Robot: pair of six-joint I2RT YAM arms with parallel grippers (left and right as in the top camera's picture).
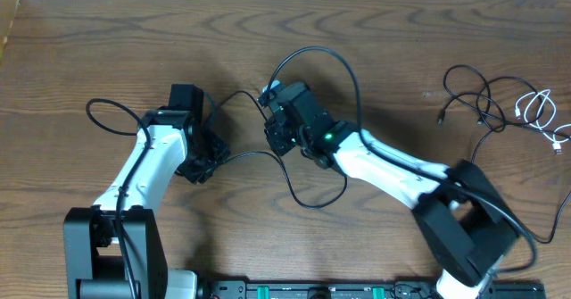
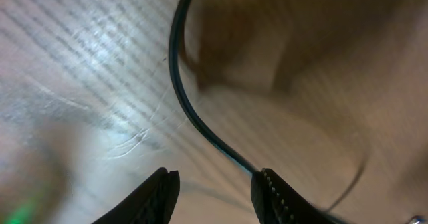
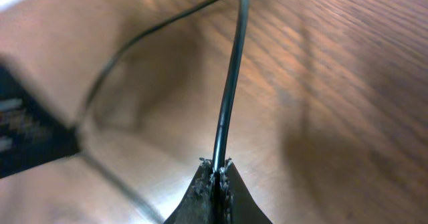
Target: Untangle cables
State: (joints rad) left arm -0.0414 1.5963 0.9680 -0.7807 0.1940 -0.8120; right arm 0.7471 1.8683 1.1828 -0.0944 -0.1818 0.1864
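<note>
White tubular links are shown on the left arm (image 1: pixel 134 170) and right arm (image 1: pixel 384 163), joined by black joint housings and bases; a green light (image 1: pixel 328 138) is lit at the right wrist; black wires (image 1: pixel 96 110) are looped alongside.

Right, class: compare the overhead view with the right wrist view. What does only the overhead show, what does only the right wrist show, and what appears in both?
Only the overhead: the white-and-black left arm and right arm in full, and the short thin white cable coiled at the far right. Only the right wrist: the right claw close up, its jaws shut on the long thin black cable. Both: that black cable and the brown wooden table.
</note>
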